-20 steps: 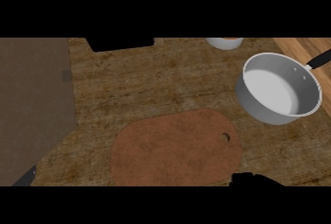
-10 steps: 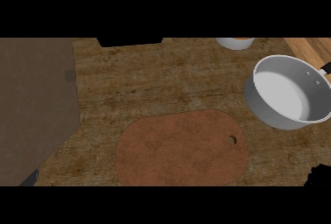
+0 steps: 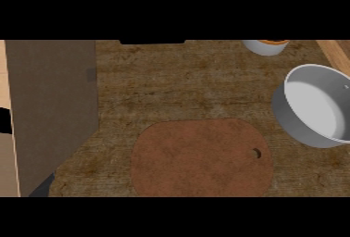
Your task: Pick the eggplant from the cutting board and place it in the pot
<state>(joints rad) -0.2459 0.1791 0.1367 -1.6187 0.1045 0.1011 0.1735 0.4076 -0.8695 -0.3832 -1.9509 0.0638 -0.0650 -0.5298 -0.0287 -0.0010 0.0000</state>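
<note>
Oddly, nothing of the robot shows at this moment: neither the left hand nor the right hand appears in the head view, so whether either is released, clenched or grasping something cannot be told.

Largest in sight is the brown mottled counter [image 3: 191, 83], with a broad grey panel [image 3: 51, 111] down its left side. On the counter, low and centre, lies the reddish-brown cutting board [image 3: 198, 157], rounded, with a small hanging hole near its right edge. Its whole visible face is bare — no eggplant lies on it, nor anywhere else on the counter. To the right, well apart from the board's hole, stands the grey pot [image 3: 318, 109], cut off by the frame's right edge; the part of its pale inside that shows holds nothing, though the hidden part could. At the top edge, a small white cup [image 3: 265, 46] with an orange rim pokes in, mostly cropped.

So the eggplant's whereabouts cannot be told from here; it may be in a hand out of view, or in the unseen part of the pot.

If it is being carried, my judgement is that the step in hand is the transfer. Doing it well means bringing the hand over the pot's open middle — not its near rim — lowering inside the wall, and only then letting go.
</note>
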